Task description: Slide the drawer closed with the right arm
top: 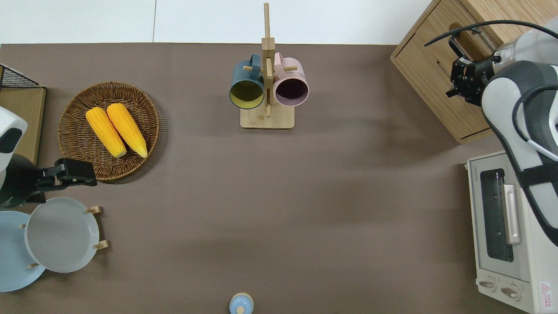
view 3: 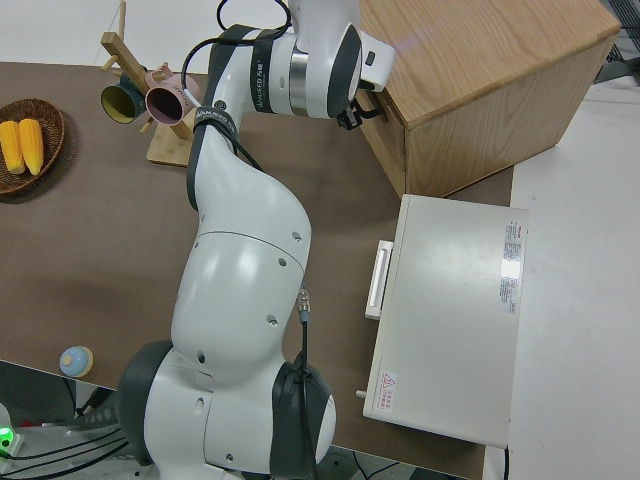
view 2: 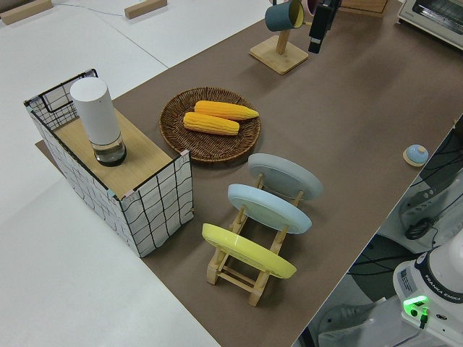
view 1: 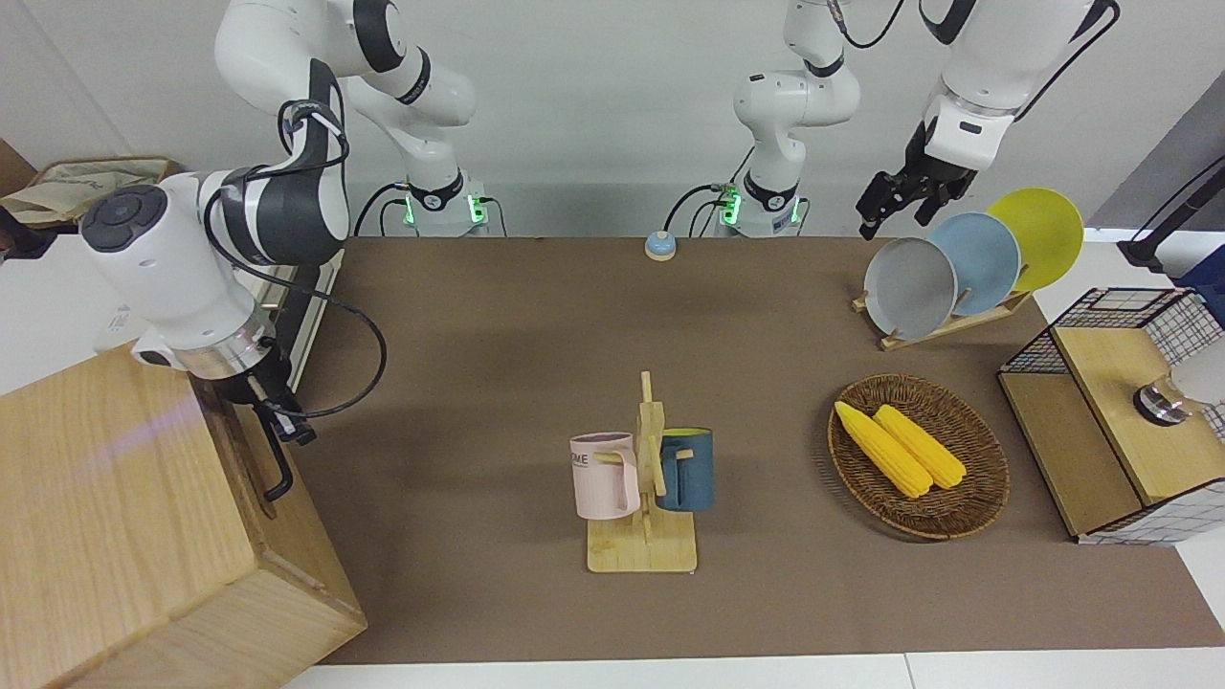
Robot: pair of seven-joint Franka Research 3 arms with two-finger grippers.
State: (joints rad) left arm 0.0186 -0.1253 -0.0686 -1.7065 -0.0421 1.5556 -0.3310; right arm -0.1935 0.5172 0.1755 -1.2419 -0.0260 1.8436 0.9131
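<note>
The cabinet [view 1: 124, 536] fronts the right gripper [top: 463, 80] at the drawer [top: 440, 65], fingers' spacing seemingly unreadable.

Brown-covered table [top: 305, 196] bearing a pale wooden box cabinet [view 1: 124, 536], white oven [top: 510, 231], wooden mug stand [view 1: 643, 545], round wicker basket [top: 78, 104], wooden plate rack [view 1: 943, 330], black wire-mesh crate [view 2: 137, 195] and small blue bell [view 1: 660, 246].

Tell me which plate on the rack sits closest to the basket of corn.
The grey plate. It is the endmost one on the rack, nearest the basket; the blue and yellow plates follow.
</note>
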